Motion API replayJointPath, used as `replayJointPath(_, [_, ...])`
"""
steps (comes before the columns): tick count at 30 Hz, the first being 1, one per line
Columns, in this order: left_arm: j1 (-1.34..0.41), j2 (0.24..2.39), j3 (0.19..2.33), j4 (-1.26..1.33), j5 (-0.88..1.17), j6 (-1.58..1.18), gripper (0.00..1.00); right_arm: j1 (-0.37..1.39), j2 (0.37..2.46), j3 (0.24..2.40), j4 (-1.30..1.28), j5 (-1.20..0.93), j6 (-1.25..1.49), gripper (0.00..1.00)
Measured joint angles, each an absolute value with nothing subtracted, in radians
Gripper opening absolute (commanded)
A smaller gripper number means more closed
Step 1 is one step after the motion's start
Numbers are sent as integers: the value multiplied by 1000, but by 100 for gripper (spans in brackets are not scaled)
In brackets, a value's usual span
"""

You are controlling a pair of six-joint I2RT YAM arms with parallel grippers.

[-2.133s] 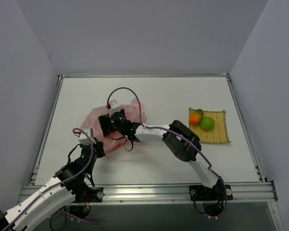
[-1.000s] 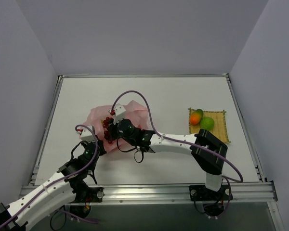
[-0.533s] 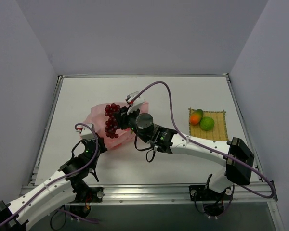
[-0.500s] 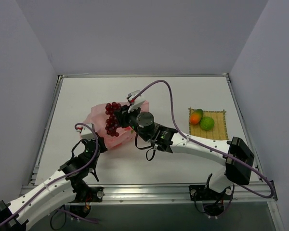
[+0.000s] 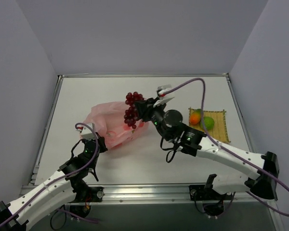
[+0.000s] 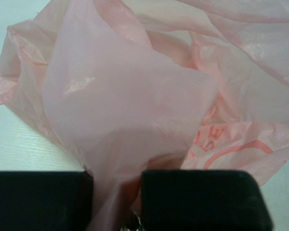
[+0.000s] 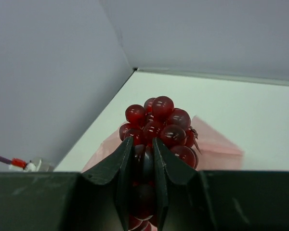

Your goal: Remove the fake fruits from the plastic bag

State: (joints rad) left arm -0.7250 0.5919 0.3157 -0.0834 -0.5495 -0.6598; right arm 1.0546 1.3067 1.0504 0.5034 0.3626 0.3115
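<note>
The pink plastic bag (image 5: pixel 111 124) lies crumpled left of centre, and it fills the left wrist view (image 6: pixel 149 91). My left gripper (image 5: pixel 93 144) is shut on the bag's near corner (image 6: pixel 116 188). A dark red grape bunch (image 5: pixel 133 108) hangs in the air above the bag's right part, out of it. My right gripper (image 5: pixel 143 110) is shut on the grape bunch (image 7: pixel 159 127), its fingers (image 7: pixel 123 159) clamped on grapes in the bunch's middle. An orange-red and green mango (image 5: pixel 196 117) and a round lime-green fruit (image 5: pixel 207 123) rest on the mat.
A yellow woven square mat (image 5: pixel 217 131) lies at the right of the white table. Grey walls enclose the table on three sides. A metal rail (image 5: pixel 149 191) runs along the near edge. The right arm (image 5: pixel 221 151) stretches diagonally from its base toward the centre.
The right gripper has lifted the grape bunch out of the bag and carried it up and to the right. The left gripper has kept its hold on the bag's corner.
</note>
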Motion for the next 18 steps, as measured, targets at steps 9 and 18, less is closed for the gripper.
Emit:
replayJointPath(9, [-724,544,316,-86,-511,-640,2,864,879,888,306,852,357,0])
replayJointPath(18, [-724,526,316,-95,-480,-640,2,292,873,737,135,1006,446,0])
